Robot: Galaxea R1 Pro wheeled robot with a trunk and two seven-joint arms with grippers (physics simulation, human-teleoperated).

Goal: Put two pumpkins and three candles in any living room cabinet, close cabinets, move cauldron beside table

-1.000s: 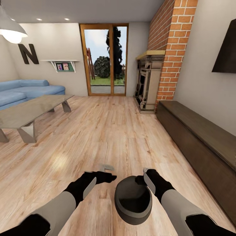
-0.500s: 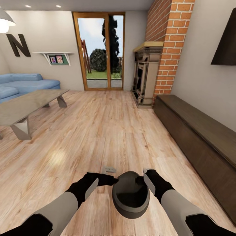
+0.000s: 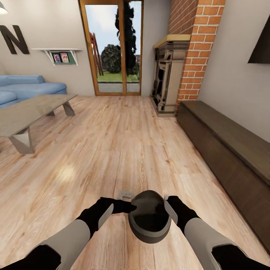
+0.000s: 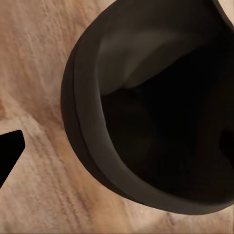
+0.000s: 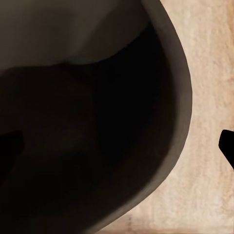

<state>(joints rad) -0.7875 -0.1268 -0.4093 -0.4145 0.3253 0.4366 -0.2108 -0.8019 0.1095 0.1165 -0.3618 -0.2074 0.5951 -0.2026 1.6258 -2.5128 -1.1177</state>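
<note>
The black cauldron hangs low in front of me above the plank floor, mouth up. My right gripper is wide apart astride its rim, one finger inside and one outside. In the right wrist view the cauldron's wall runs between the two fingers. My left gripper is open at the pot's other side, its lower fingertip touching the rim. The left wrist view looks into the cauldron, with one fingertip outside it. The low grey-topped table stands far left. The long dark cabinet lines the right wall, its front shut.
A brick fireplace stands beyond the cabinet's far end, and a glazed door is straight ahead. The blue sofa sits behind the table. Open plank floor stretches between table and cabinet.
The camera has moved forward, so the room has shifted in view. The cauldron has swung up and left in the right gripper's hold and now meets the left fingertip.
</note>
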